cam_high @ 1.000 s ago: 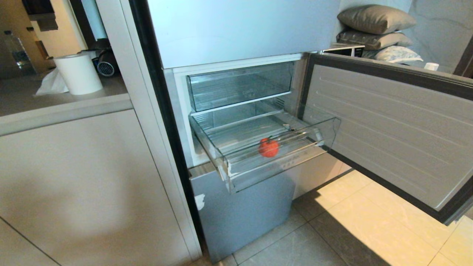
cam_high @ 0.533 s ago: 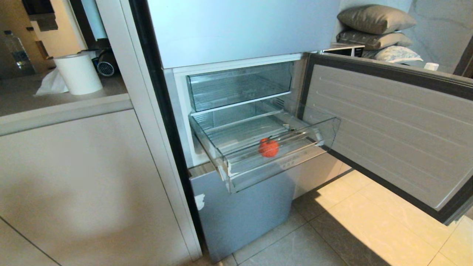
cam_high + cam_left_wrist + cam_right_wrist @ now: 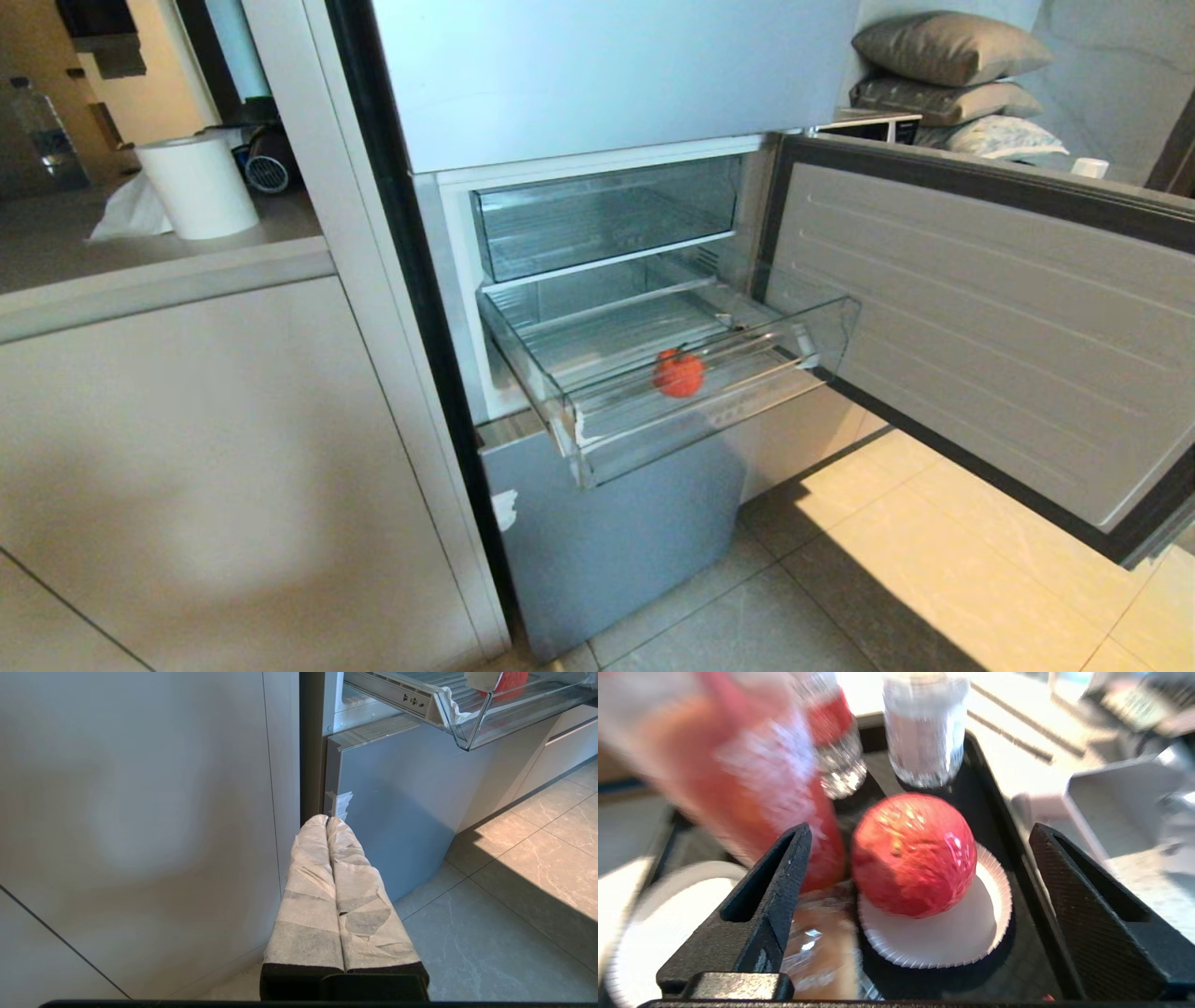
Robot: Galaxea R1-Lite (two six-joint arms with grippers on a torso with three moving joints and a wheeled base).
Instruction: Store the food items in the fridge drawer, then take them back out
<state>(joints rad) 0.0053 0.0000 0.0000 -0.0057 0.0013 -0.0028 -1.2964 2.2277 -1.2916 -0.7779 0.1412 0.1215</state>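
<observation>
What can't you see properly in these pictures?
- Left wrist view: the tomato in the fridge drawer is cut off by the picture's edge.
- Right wrist view: the red bottle is blurred; its label is unreadable.
- Head view: neither arm shows, nor the round red fruit.

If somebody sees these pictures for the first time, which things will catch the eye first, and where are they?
A bright red food item lies alone in the pulled-out clear fridge drawer, beside the open fridge door. In the right wrist view, a pinkish-red round fruit sits on a white paper plate between the open right hand's fingers.
</observation>
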